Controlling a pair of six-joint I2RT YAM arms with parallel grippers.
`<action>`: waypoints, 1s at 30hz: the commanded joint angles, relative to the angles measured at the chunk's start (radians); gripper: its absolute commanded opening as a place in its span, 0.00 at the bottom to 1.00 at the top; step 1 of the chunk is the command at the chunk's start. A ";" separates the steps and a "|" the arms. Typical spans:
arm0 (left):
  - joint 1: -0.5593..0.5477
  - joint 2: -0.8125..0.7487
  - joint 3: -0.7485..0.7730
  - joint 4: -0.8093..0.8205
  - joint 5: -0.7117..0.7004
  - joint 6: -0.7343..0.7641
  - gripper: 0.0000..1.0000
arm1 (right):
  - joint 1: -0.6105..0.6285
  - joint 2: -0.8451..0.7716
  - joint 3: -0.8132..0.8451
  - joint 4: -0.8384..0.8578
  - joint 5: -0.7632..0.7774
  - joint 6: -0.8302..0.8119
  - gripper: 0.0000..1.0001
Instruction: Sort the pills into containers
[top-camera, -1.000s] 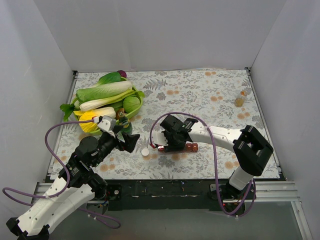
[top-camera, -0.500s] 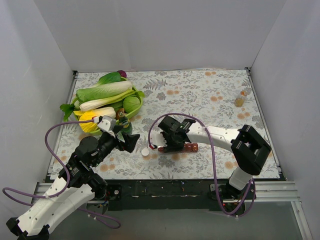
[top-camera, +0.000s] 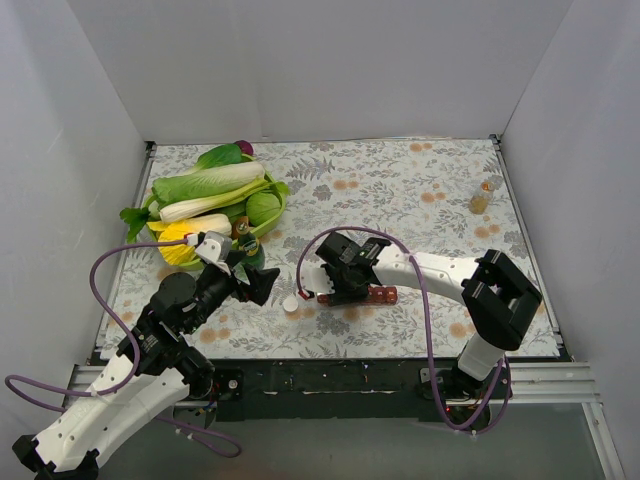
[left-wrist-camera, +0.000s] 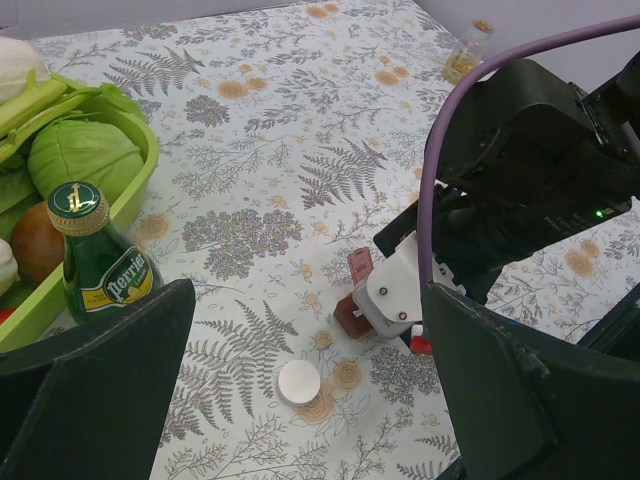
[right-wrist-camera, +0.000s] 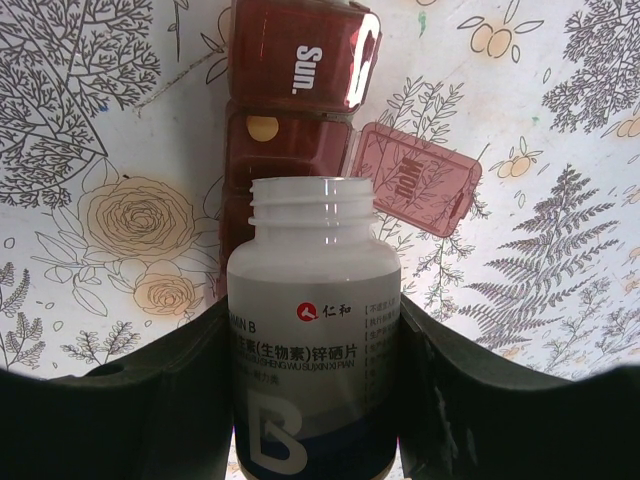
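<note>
containers (right-wrist-camera: 290, 60) partly hidden behind uncapped bottle (right-wrist-camera: 312, 300); white cap (left-wrist-camera: 298, 382) nearby

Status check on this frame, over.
Left gripper open, empty, near green bottle. Right gripper shut on uncapped pill bottle, mouth toward the organizer. Monday lid open, one pill inside. White cap aside, nothing blocking.

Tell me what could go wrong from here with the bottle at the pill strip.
1. The right gripper holds the uncapped bottle, mouth toward the pill strip. One lid is flipped open, a narrow target, so its contents may spill past it.
2. Nothing steadies the strip: the left gripper is open and apart from it, so a nudge from the bottle could shift it.
</note>
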 joint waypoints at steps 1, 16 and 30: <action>0.003 -0.002 0.007 -0.006 -0.005 0.001 0.98 | 0.011 0.000 0.047 -0.018 0.016 -0.019 0.02; 0.003 -0.002 0.007 -0.008 -0.005 0.001 0.98 | 0.026 0.020 0.068 -0.044 0.036 -0.028 0.03; 0.003 -0.006 0.007 -0.009 -0.007 0.001 0.98 | 0.032 0.023 0.071 -0.059 0.034 -0.038 0.03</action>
